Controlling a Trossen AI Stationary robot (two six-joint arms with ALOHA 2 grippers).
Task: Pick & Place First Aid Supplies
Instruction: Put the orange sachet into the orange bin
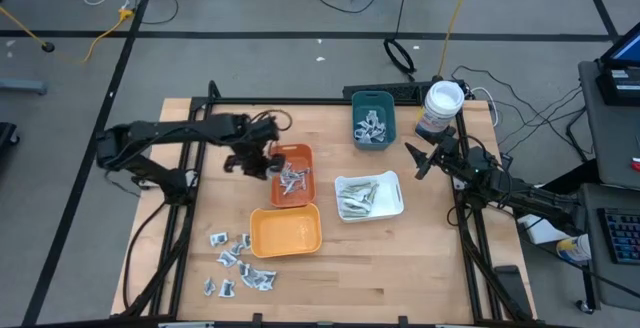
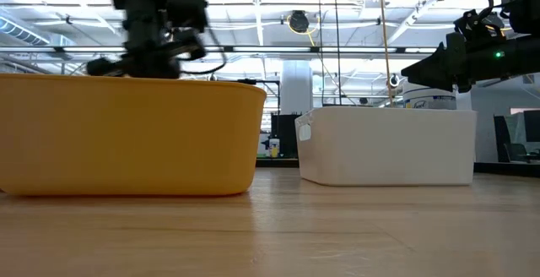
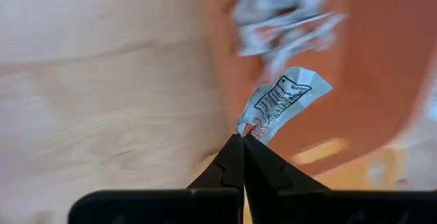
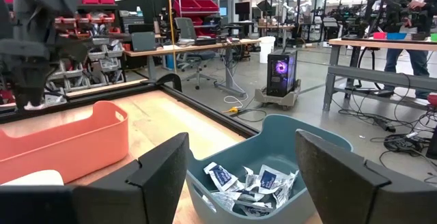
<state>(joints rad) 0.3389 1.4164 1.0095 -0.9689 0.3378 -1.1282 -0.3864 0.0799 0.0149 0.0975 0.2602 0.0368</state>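
Two arms show in your high view: the left gripper point(image 1: 262, 158) hangs over the left edge of the orange-red tray point(image 1: 299, 154), and the right gripper point(image 1: 417, 160) waits near the table's right edge, just right of the white tray point(image 1: 395, 181). You have loose sachets point(image 1: 238, 258) scattered on the wood at the near left, beside the yellow-orange tray point(image 1: 286, 236). More packets lie in the orange-red tray, pale strips point(image 1: 357, 197) in the white one, and blue-marked sachets in the teal tray point(image 1: 373, 100) at the far side, next to the white tub point(image 1: 440, 106).

Your low view puts the yellow-orange tray on the left and the white tray on the right, with both arms up above them.

Your left wrist view shows the fingers point(image 3: 225, 166) pinched together on the corner of one printed sachet point(image 3: 281, 102), held above the orange-red tray's rim.

Your right wrist view shows its fingers point(image 4: 162, 166) spread wide, holding nothing, with the teal tray and its sachets between them.
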